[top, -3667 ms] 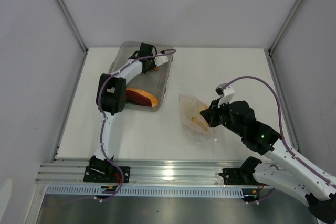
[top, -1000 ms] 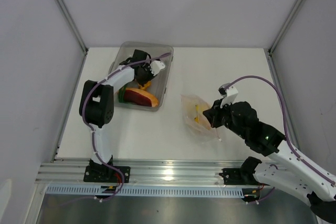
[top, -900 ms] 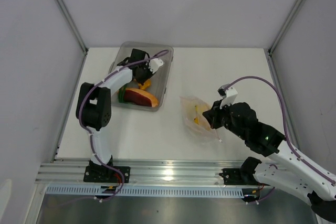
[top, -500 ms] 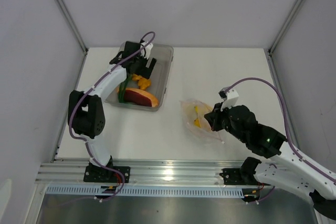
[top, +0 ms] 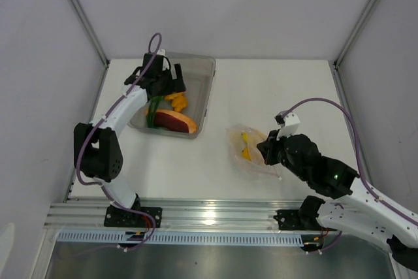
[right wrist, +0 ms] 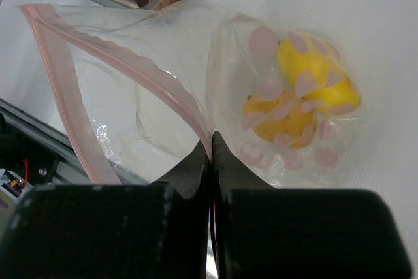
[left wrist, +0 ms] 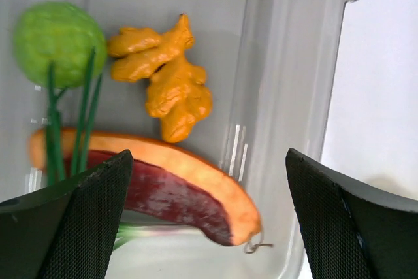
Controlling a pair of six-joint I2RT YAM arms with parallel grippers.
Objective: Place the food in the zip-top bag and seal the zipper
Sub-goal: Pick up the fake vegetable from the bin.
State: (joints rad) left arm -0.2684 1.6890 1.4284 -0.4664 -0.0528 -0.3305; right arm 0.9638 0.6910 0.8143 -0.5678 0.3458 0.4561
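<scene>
My left gripper (left wrist: 209, 223) hangs open and empty above the clear bin (left wrist: 281, 96). Under it in the bin lie a green lime (left wrist: 59, 44), an orange cluster (left wrist: 166, 76), a green stalk (left wrist: 65, 135) and a long dark-red and tan slice (left wrist: 163, 181). From above, the left gripper (top: 166, 84) is over the bin's back half. The zip-top bag (top: 247, 151) hangs from my right gripper right of centre. My right gripper (right wrist: 211, 145) is shut on the bag's mouth at the pink zipper (right wrist: 130, 63). A yellow lemon (right wrist: 317, 73) and an orange fruit (right wrist: 284, 119) sit inside the bag.
The bin (top: 204, 89) stands at the table's back left. White walls with metal posts (top: 81, 14) close off the back and sides. A metal rail (top: 209, 217) runs along the near edge by the arm bases.
The left gripper has gone from shut to open and risen and turned over the bin. The right gripper, still pinching the bag, has shifted slightly nearer.
</scene>
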